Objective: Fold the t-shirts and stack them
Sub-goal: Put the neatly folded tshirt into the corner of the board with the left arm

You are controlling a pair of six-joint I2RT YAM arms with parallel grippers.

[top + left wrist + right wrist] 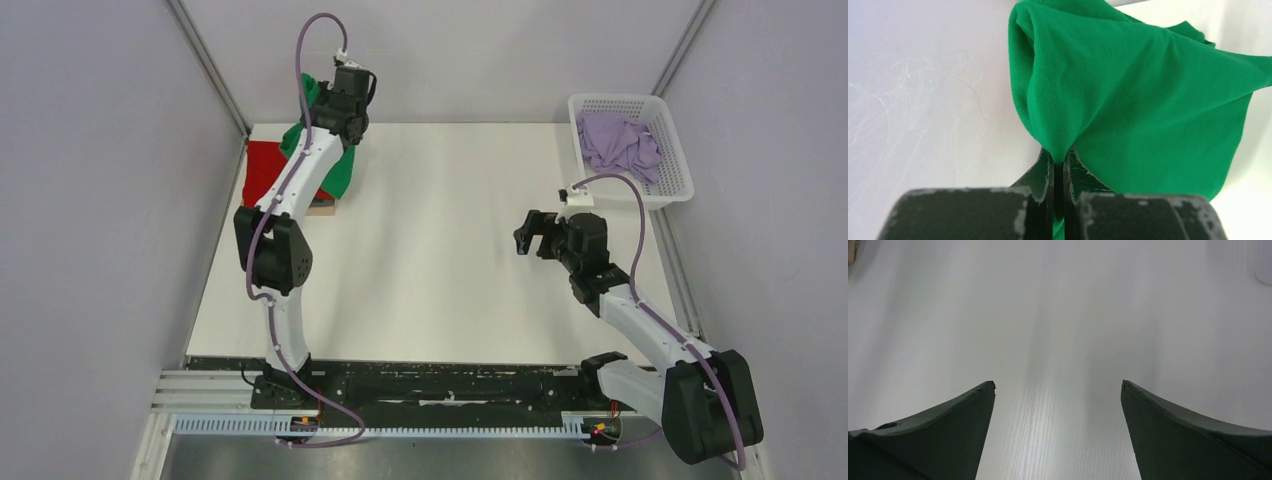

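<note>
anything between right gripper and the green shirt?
Nothing. Top view shows only bare table between the open right gripper and the green shirt.

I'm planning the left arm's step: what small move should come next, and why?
Probably ease the left gripper down. Its fingers are shut on a pinch of the green t-shirt, which hangs bunched, partly over the flat red t-shirt. Lowering it would likely let the cloth settle there before any release.

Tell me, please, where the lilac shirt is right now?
In the top view, the lilac shirt lies crumpled in the white basket at the table far right corner, beyond the right claw.
</note>
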